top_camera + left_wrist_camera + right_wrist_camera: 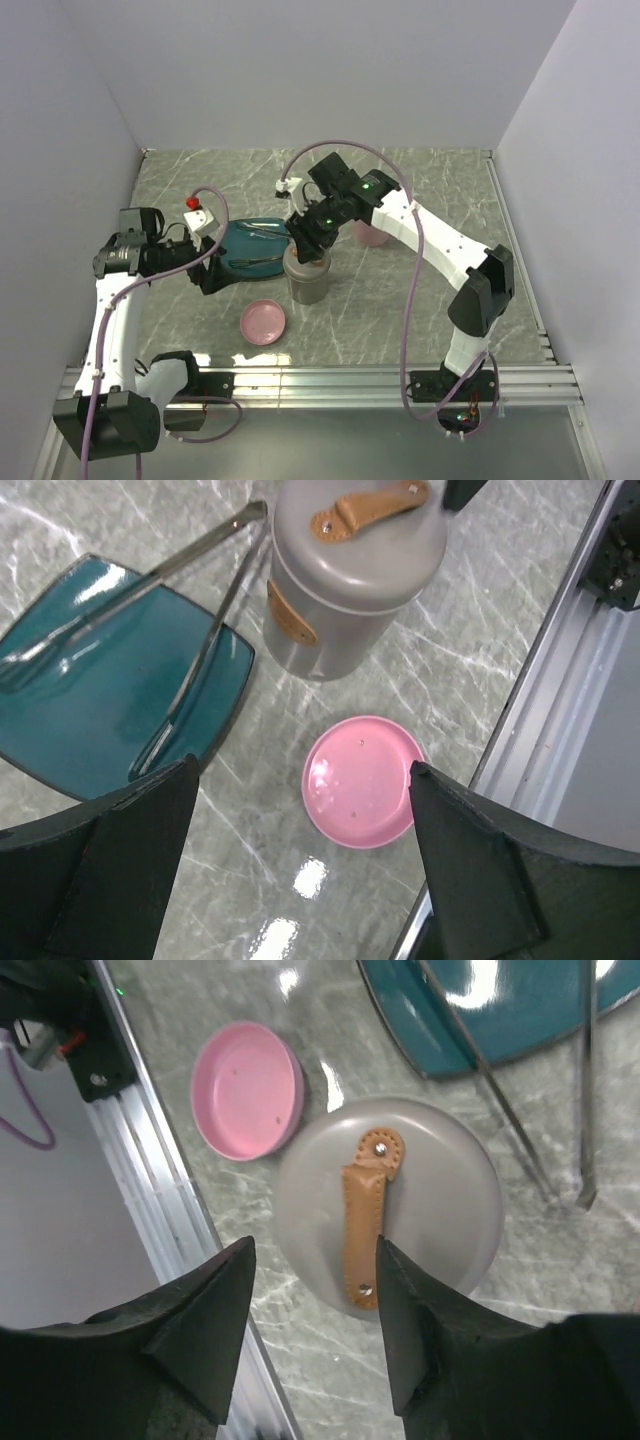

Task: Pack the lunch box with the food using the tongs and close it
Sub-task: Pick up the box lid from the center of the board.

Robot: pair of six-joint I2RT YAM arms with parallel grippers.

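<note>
The right wrist view shows the right gripper [315, 1250] half open over the closed lunch box [430, 1200], seemingly gripping nothing. The left gripper [300, 770] gapes empty; the tongs [150, 578] lie on the plate [90, 710].

Bright even overhead light, white glare on teal plate [520, 1015] and marble table [250, 900], soft shadows, sharp focus

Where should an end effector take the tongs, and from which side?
Probably from above, straddling both arms just beyond the rim of the teal plate. The tongs lie flat in a V, spread ends on the plate; the arms converge toward the lunch box, which stands close beside that narrow end.
</note>
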